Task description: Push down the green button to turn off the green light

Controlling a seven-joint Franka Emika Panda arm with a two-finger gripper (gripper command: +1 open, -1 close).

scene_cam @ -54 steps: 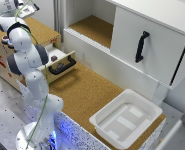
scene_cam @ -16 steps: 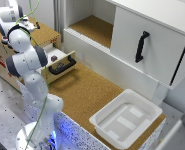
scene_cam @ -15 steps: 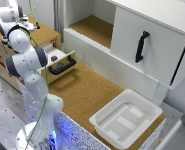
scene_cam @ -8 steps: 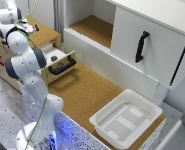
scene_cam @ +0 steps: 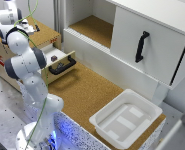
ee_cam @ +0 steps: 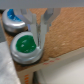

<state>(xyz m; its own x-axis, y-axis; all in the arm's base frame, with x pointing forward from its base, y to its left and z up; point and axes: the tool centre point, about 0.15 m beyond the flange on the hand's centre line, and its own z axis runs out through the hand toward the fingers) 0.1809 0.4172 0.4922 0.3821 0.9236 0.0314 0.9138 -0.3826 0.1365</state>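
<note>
Wrist view: tool closed near green button; blue button beside.

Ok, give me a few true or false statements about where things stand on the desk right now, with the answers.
1. The fingers are close to the round green button. True.
2. The white plastic tray sits on the wooden box with the buttons. False: it rests on the cork surface, toward the exterior view's right.
3. The wooden drawer with the black handle is pulled open. True.
4. The white cabinet door with the black vertical handle covers the whole cabinet. False: the compartment to the exterior view's left is uncovered.
5. A round blue button sits beside the green one. True.
</note>
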